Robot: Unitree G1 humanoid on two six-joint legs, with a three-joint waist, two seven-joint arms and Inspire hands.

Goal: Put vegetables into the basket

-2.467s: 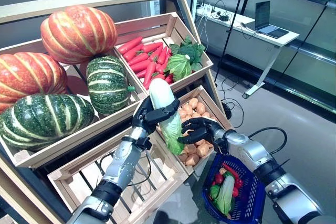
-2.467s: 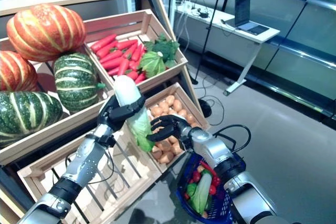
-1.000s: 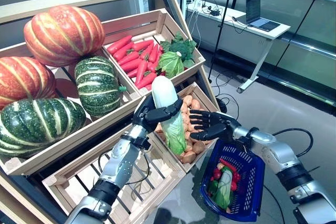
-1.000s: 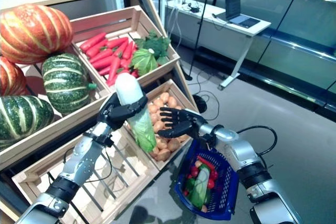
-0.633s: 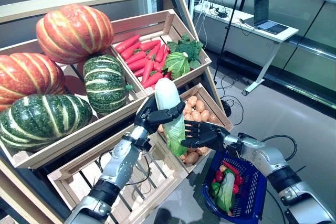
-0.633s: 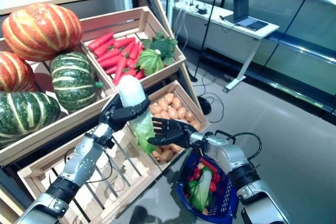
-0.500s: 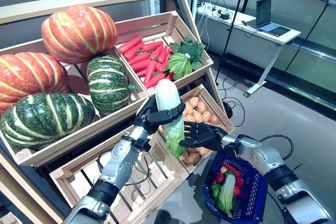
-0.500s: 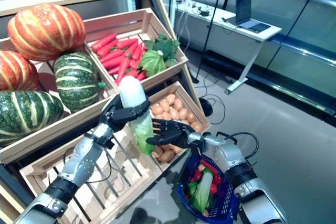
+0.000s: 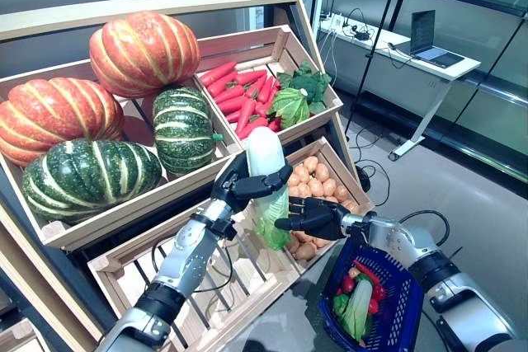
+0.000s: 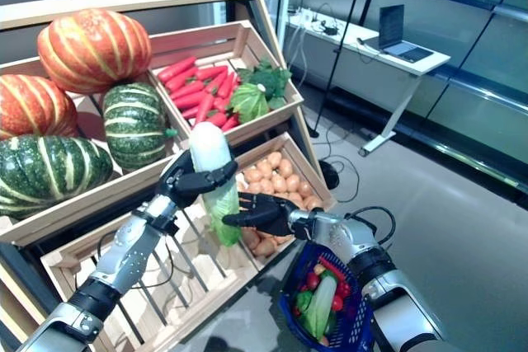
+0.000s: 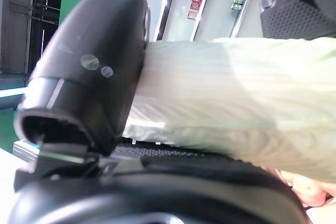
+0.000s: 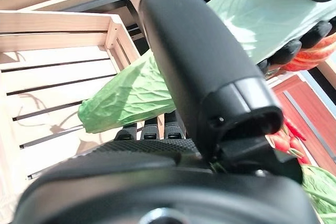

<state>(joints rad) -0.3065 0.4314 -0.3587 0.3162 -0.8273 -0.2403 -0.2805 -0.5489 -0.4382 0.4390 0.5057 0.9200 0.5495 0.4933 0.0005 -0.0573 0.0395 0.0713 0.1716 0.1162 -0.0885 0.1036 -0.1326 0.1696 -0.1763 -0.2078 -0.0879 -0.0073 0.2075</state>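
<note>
Risk of a dropped vegetable during hand-over: the blue basket (image 9: pixel 388 302) hangs low under the right arm, already carrying greens and red vegetables, while the napa cabbage (image 9: pixel 266 183) is held well above it and nearer the crates. If the left hand (image 9: pixel 235 185) lets go before the right hand (image 9: pixel 313 214) has closed, the cabbage would likely fall onto the slatted lower crate (image 9: pixel 206 274) or the potatoes (image 9: pixel 309 179), missing the basket. The right hand is spread wide, fingers straight, its palm just beside the cabbage's leafy lower end. The left hand is wrapped round the cabbage's pale upper stalk, thumb across it. Behind, the upper crates hold pumpkins (image 9: pixel 144 43), carrots (image 9: pixel 235 92) and leafy greens (image 9: pixel 297 96).
</note>
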